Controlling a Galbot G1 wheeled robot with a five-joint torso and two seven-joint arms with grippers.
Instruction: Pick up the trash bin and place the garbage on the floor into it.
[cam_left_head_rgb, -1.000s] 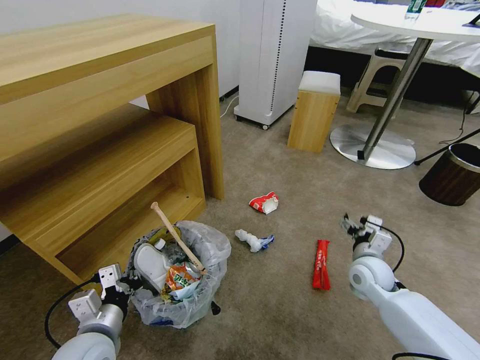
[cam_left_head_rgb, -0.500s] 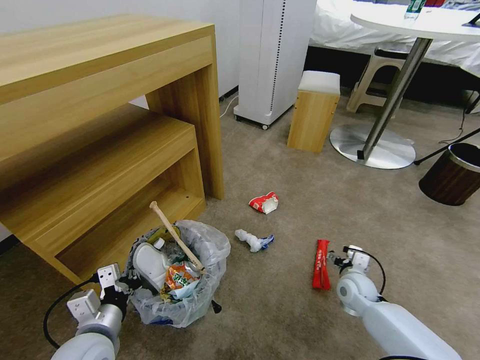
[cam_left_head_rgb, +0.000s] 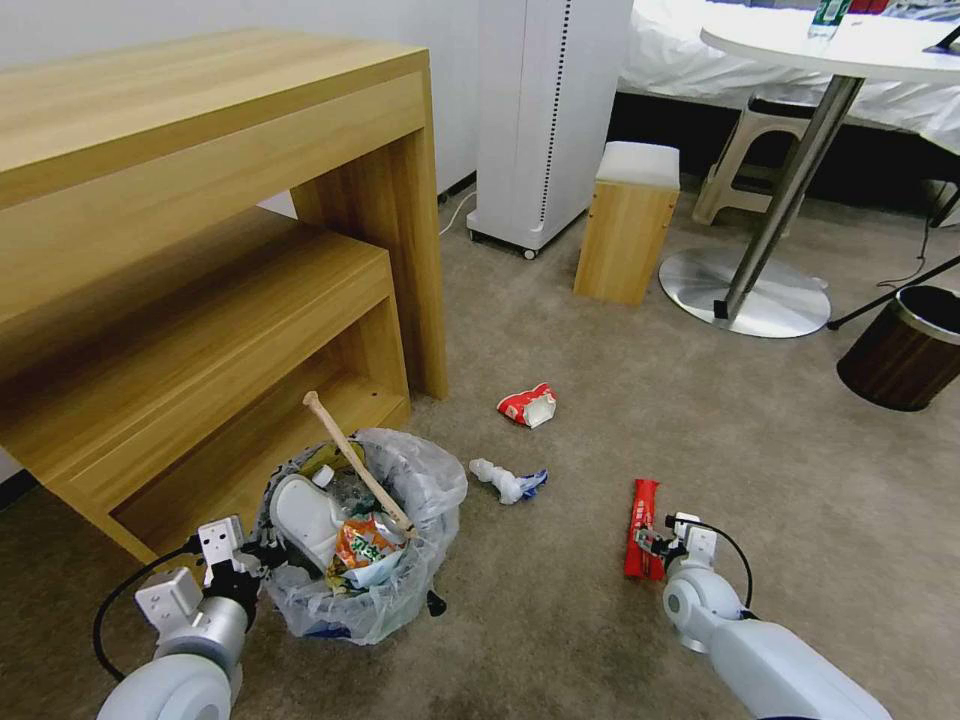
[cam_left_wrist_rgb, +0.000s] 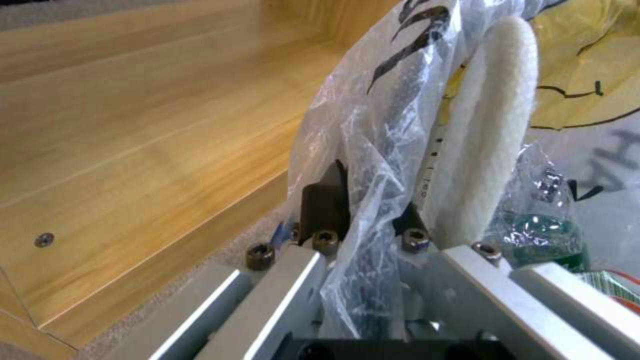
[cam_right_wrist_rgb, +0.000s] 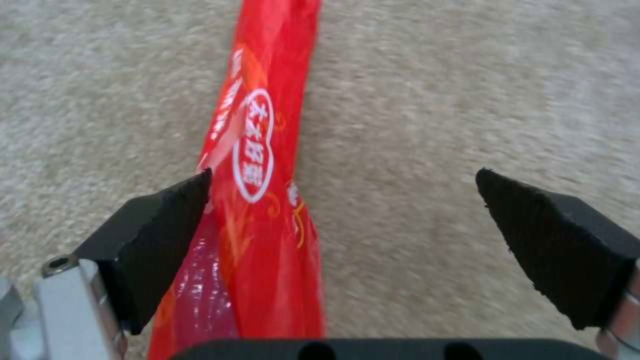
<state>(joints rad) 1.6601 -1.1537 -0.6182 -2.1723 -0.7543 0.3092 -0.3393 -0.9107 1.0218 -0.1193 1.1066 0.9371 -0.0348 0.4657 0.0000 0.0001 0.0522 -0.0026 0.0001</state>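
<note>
The trash bin (cam_left_head_rgb: 372, 600), black with a puffy clear bag, stands on the carpet in front of the wooden shelf. It holds a white slipper (cam_left_head_rgb: 300, 520), a wooden stick (cam_left_head_rgb: 358, 468) and wrappers. My left gripper (cam_left_head_rgb: 252, 562) is shut on its near left rim; the left wrist view shows the gripper (cam_left_wrist_rgb: 363, 210) pinching bag and rim beside the slipper (cam_left_wrist_rgb: 493, 150). My right gripper (cam_left_head_rgb: 650, 545) is low over the carpet and open. A long red wrapper (cam_left_head_rgb: 640, 515) lies between its fingers (cam_right_wrist_rgb: 160, 235), close to one pad. More garbage lies beyond: a red-white wrapper (cam_left_head_rgb: 528, 405) and crumpled paper (cam_left_head_rgb: 508, 482).
A wooden desk with a low shelf (cam_left_head_rgb: 200, 250) fills the left. Behind stand a white appliance (cam_left_head_rgb: 545, 110), a wooden stool (cam_left_head_rgb: 628, 220) and a round table's metal base (cam_left_head_rgb: 745, 290). A dark brown bin (cam_left_head_rgb: 905, 350) is at the far right.
My right arm has drawn back, moved left and dropped low, bringing its open gripper to the long red wrapper. The trash bin has shifted slightly in my left gripper.
</note>
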